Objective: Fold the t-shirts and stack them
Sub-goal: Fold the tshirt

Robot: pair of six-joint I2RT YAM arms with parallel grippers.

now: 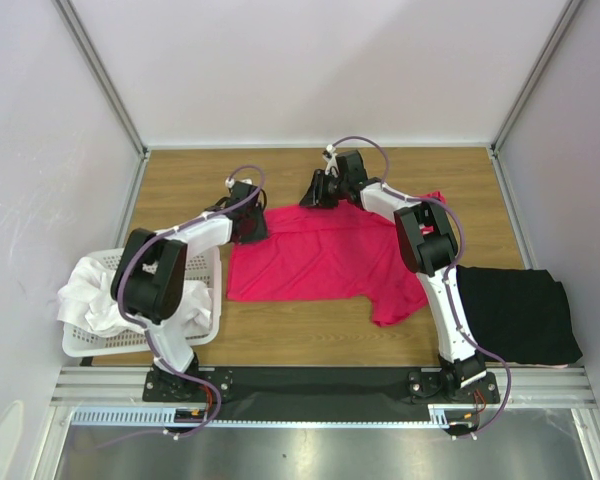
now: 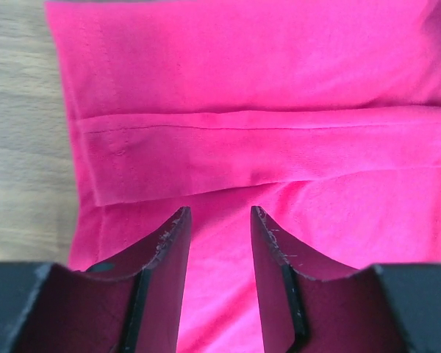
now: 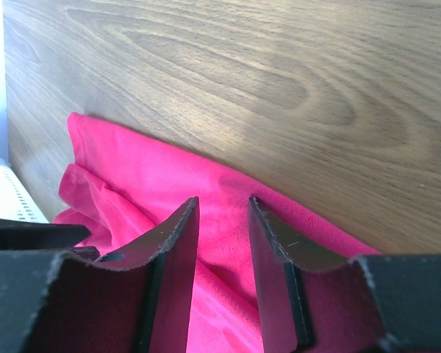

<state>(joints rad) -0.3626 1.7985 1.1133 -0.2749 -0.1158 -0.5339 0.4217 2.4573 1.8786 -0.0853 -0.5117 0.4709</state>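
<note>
pink t-shirt point(image 1: 320, 255) spread, white t-shirts point(image 1: 85, 295) half hidden

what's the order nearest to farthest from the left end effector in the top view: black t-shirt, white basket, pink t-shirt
1. pink t-shirt, directly under the left end effector
2. white basket, near-left side
3. black t-shirt, far right edge

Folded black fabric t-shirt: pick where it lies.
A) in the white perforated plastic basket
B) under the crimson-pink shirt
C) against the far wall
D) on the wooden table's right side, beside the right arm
D: the folded black fabric t-shirt lies on the right side of the wooden table, just right of the right arm.
</note>
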